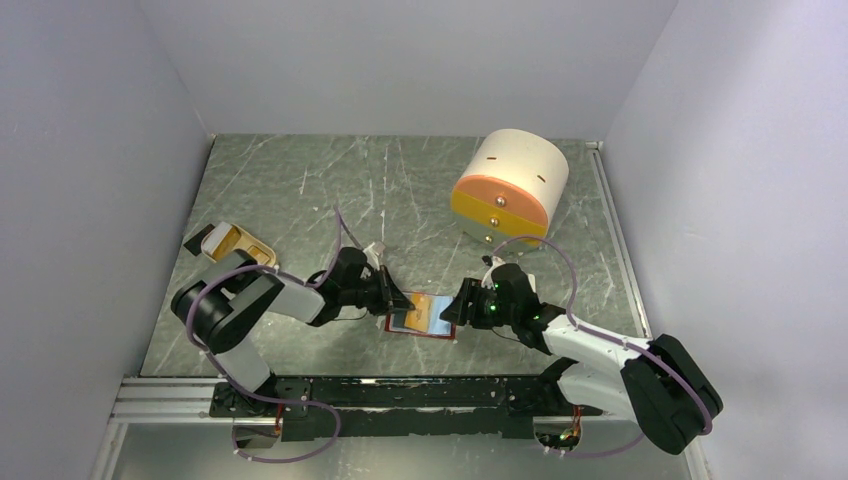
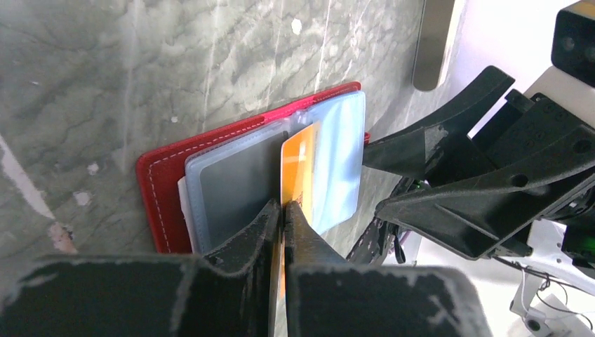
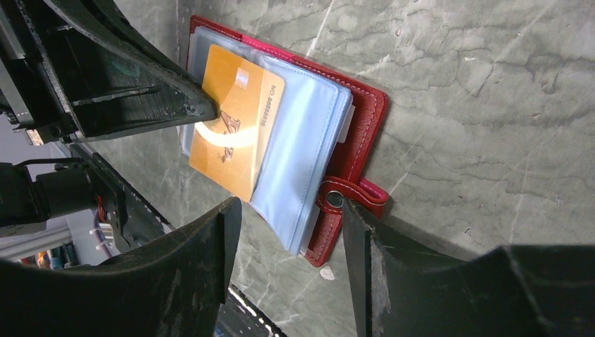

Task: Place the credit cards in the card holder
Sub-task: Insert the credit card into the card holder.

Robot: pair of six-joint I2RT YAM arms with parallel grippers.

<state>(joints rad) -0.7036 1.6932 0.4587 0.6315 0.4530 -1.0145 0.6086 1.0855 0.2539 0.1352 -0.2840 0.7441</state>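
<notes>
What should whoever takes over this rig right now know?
Left gripper: shut on the orange card, which is at the pale blue pockets of the open card holder.
Right gripper: open by the holder's snap tab, holding nothing.
Done: holder lies open mid-table; card not clearly seated in a pocket.
Left: slide it in, release, then check the tray at left rear for more.

Cream/orange cylinder (image 1: 510, 185) far rt; beige tray (image 1: 238, 244) left, on grey-green table (image 1: 300, 200).

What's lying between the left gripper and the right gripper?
The open red card holder, with an orange credit card that the left fingers pinch over its pockets; the top view shows it.
</notes>
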